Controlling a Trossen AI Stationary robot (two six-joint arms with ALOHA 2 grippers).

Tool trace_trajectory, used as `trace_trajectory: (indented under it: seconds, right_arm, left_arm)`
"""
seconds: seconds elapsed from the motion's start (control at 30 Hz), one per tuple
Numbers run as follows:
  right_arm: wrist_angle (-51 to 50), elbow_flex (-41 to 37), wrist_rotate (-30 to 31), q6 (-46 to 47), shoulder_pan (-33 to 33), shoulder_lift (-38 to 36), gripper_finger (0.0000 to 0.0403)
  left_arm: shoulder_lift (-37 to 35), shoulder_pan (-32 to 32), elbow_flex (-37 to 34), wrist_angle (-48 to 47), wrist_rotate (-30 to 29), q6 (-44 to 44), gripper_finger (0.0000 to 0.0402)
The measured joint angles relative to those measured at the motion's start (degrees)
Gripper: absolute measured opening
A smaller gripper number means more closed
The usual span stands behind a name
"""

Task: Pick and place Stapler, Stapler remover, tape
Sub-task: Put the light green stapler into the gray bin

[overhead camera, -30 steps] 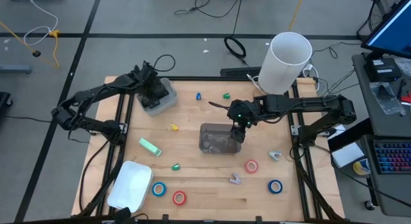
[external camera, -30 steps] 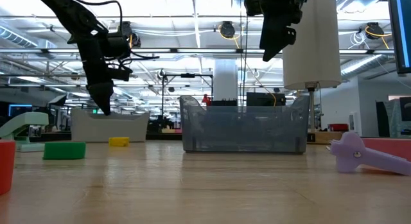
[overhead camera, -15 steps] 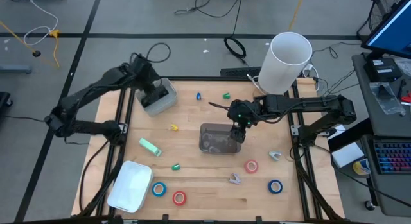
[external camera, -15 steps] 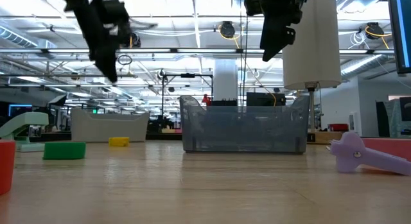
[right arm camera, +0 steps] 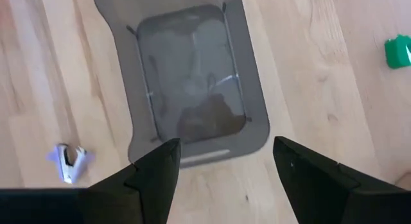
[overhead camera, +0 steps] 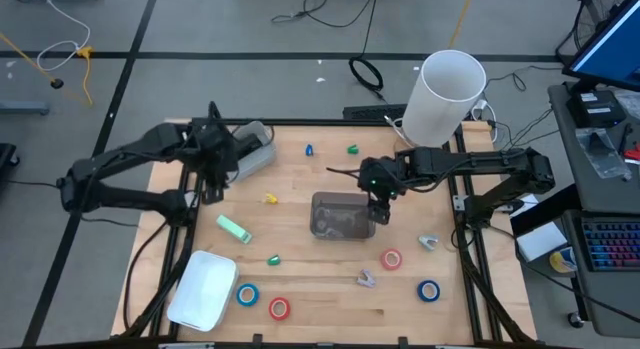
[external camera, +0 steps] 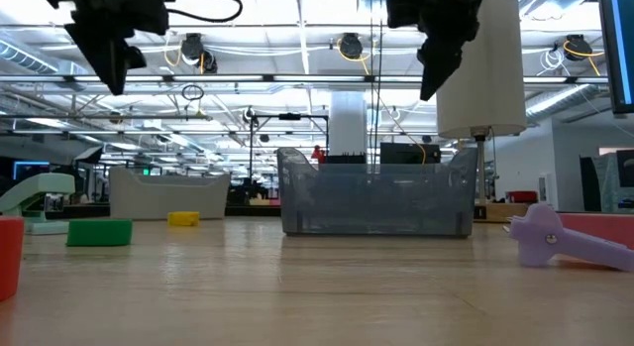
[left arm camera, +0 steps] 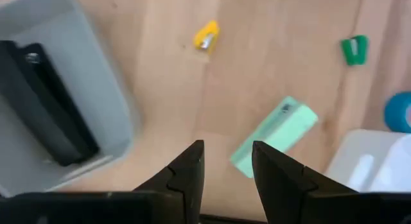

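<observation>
Left gripper [left arm camera: 226, 167]: we see it raised above the wooden table [overhead camera: 330, 289], empty, its two dark fingers [left arm camera: 186, 169] parted by a narrow gap; it hangs near the grey plastic bin [overhead camera: 250, 149], on the side facing the stapler.
Right gripper [right arm camera: 221, 163]: we find it spread wide and empty, raised over the edge of the clear smoke-tinted rectangular tray [overhead camera: 338, 215].
Landmark: we place everything below relative to that clear tray at the table's centre.
Stapler: we locate the small mint-green oblong stapler [overhead camera: 233, 228] lying flat on the table, well to the tray's left, between the grey bin and the white rectangular dish [overhead camera: 200, 289].
Grey bin contents: we see a black oblong object [left arm camera: 48, 102] inside.
Tape: we count two blue rolls [overhead camera: 247, 294] [overhead camera: 428, 290] and two red rolls [overhead camera: 279, 308] [overhead camera: 391, 259], all on the near side of the tray.
Staple removers: we note a pale lilac one [overhead camera: 366, 278] near the tray's front right corner and a grey one [overhead camera: 429, 241] to its right.
</observation>
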Motion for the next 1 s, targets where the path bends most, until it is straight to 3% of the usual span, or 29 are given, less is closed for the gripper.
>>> trace_trajectory:
  seconds: [0.33,0.63,1.0]
  right_arm:
    - [1.2,-2.3,7.1,-3.0,0.4,-6.0,0.0242]
    - [21.3,-23.2,7.1,0.9,0.4,-26.4,0.0242]
    - [36.3,-44.9,6.9,1.8,0.4,-50.6,0.0242]
  left_arm:
    - [0.1,-12.0,0.0,1.0,-6.3,-11.5,0.0131]
    - [0.1,-18.1,0.0,1.1,-11.4,-15.7,0.0131]
    - [0.1,-22.0,-4.4,6.3,-11.4,-16.6,0.0131]
